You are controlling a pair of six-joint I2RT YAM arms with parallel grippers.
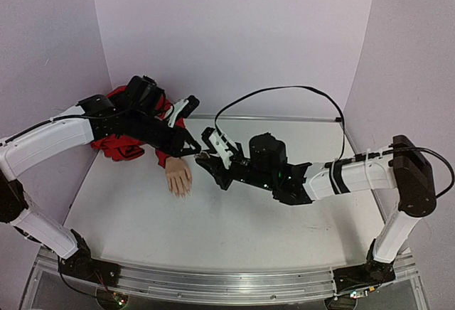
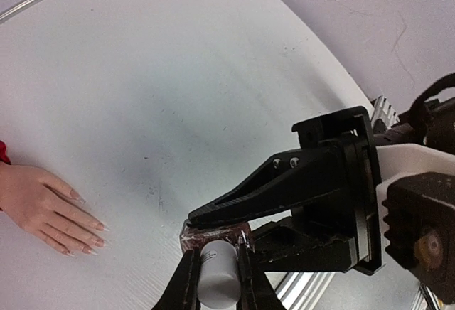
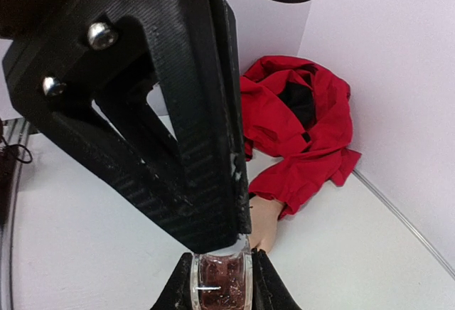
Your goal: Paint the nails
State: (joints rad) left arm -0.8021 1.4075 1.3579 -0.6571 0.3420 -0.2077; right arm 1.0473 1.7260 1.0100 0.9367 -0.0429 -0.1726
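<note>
Your left gripper clamps white cap of pinkish glass bottle; right gripper grips its body. Flesh-coloured mannequin hand, pale nails, lies on white surface.

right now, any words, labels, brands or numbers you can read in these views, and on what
None can be read.
The polish bottle shows glass with no label in view, its white cap is plain, and the red sleeve and table carry no print.
</note>
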